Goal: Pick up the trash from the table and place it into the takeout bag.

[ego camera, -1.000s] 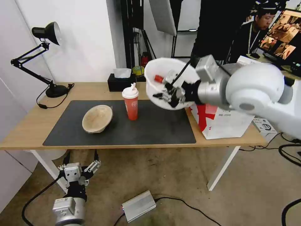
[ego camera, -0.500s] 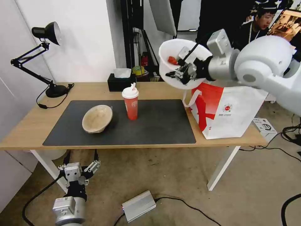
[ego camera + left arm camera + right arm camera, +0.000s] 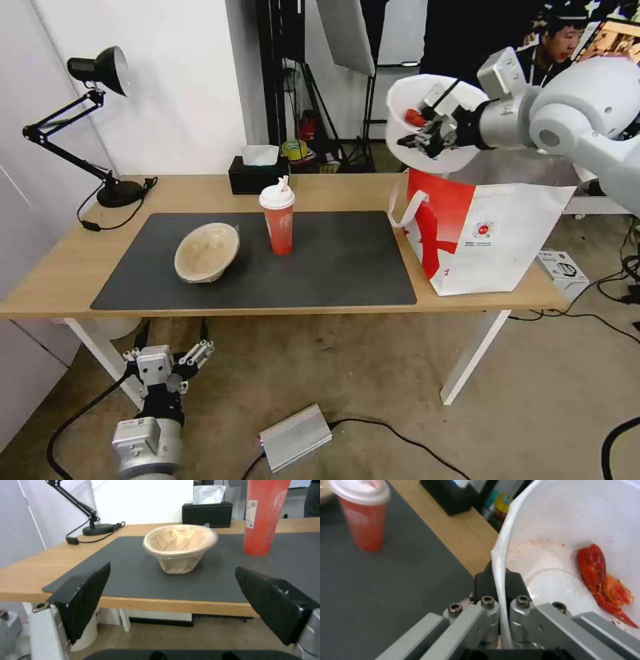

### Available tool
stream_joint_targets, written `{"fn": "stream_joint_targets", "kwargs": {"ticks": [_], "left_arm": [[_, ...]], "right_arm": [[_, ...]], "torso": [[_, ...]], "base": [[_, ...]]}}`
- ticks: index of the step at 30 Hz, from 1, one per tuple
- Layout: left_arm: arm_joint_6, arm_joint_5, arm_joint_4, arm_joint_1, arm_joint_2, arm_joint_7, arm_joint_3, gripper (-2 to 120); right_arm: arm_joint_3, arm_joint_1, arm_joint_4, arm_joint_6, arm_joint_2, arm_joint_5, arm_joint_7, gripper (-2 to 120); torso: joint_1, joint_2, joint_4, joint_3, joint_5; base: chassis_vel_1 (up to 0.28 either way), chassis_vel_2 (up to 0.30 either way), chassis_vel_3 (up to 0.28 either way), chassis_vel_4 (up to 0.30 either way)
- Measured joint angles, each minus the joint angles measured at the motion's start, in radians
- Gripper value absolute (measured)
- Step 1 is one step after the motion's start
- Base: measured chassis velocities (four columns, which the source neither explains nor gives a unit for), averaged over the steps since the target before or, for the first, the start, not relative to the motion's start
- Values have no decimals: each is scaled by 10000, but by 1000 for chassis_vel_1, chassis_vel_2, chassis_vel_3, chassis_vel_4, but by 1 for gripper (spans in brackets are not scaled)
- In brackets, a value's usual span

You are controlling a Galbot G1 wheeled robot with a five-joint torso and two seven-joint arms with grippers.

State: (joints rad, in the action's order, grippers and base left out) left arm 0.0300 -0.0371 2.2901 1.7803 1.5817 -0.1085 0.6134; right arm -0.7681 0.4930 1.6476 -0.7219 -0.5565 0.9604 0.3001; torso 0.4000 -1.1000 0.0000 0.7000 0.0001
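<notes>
My right gripper (image 3: pixel 432 132) (image 3: pixel 500 577) is shut on the rim of the round white bowl (image 3: pixel 419 143) (image 3: pixel 573 542), which holds red crayfish shells (image 3: pixel 601 580). The bowl hangs tilted in the air just above the open top of the takeout bag (image 3: pixel 490 230), at the table's right end. On the dark grey mat (image 3: pixel 320 273) stand the tall red cup with a white lid (image 3: pixel 278 217) (image 3: pixel 265 515) (image 3: pixel 361 515) and the shallow beige bowl (image 3: pixel 207 252) (image 3: pixel 180 546). My left gripper (image 3: pixel 167 363) (image 3: pixel 173 605) is open, low in front of the table's (image 3: pixel 60 267) front edge.
A black tissue box (image 3: pixel 257 175) (image 3: pixel 206 513) and a black desk lamp (image 3: pixel 100 133) stand at the table's back. A silver box (image 3: pixel 295 437) and cables lie on the floor. A small white box (image 3: pixel 563 267) sits beside the bag.
My right arm has carried the white bowl up and to the right, from over the mat's right edge to above the takeout bag. The left arm has not moved.
</notes>
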Motion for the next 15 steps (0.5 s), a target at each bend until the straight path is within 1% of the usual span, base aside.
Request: {"fn": "stream_joint_targets", "kwargs": {"ticks": [15], "left_arm": [[0, -4, -110, -32, 7, 2, -28, 100]], "right_arm": [[345, -603, -1024, 12, 262, -821, 302, 0]], "torso": [[0, 1, 0, 0, 0]], "base": [[0, 0, 0, 0]]}}
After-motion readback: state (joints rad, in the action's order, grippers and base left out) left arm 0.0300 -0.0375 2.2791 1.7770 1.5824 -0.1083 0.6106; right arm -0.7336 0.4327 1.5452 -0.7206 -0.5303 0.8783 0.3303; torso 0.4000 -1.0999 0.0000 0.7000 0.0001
